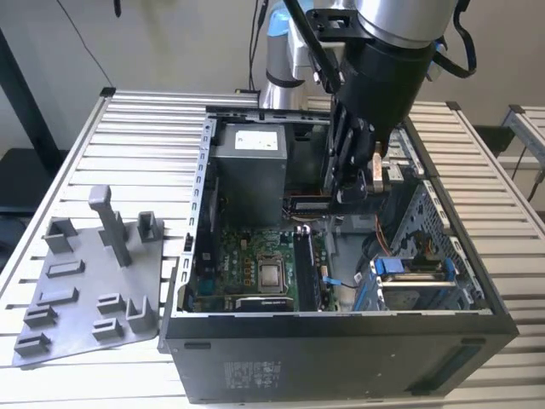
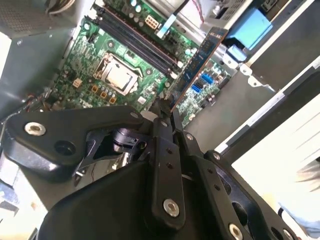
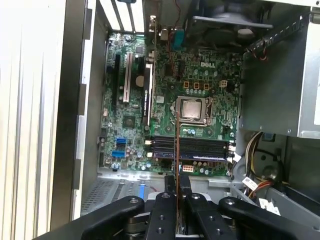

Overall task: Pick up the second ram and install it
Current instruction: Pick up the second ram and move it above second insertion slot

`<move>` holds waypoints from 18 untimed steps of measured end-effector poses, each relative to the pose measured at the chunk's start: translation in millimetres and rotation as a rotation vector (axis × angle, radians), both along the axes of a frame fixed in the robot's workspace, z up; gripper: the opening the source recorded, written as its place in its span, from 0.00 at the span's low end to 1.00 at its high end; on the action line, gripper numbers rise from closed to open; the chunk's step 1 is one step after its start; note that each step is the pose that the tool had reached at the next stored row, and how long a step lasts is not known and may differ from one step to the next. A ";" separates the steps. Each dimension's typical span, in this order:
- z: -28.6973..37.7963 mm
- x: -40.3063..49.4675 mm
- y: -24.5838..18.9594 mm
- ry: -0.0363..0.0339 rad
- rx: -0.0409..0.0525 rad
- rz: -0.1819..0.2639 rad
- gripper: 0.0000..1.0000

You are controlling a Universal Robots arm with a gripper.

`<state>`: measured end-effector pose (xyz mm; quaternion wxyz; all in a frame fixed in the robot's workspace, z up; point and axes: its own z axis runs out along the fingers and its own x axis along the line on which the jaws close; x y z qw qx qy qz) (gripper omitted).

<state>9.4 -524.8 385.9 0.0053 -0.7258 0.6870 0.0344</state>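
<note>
Blue second ram (image 2: 201,60) is clamped edge-on between the gripper's (image 2: 169,115) fingers. It's held over the motherboard (image 3: 200,85), near the memory slots (image 3: 192,147), inside the open PC case (image 1: 341,349).

**Bright light, white glare**

The exterior view has even, bright light on the counter (image 1: 102,136); the computer case (image 1: 341,358) is shadowed inside. In both wrist views the counter burns out white, and the black fingers (image 3: 166,220) look dark.
</note>
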 end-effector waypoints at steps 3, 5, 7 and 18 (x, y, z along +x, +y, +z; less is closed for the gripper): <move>0.1 0.2 0.0 -0.0002 -0.0002 0.000 0.15; 0.0 0.3 0.0 -0.0039 -0.0001 0.000 0.15; -0.1 0.1 0.0 -0.0098 0.0000 0.000 0.15; -0.1 -0.1 0.7 -0.0213 -0.0003 -0.001 0.15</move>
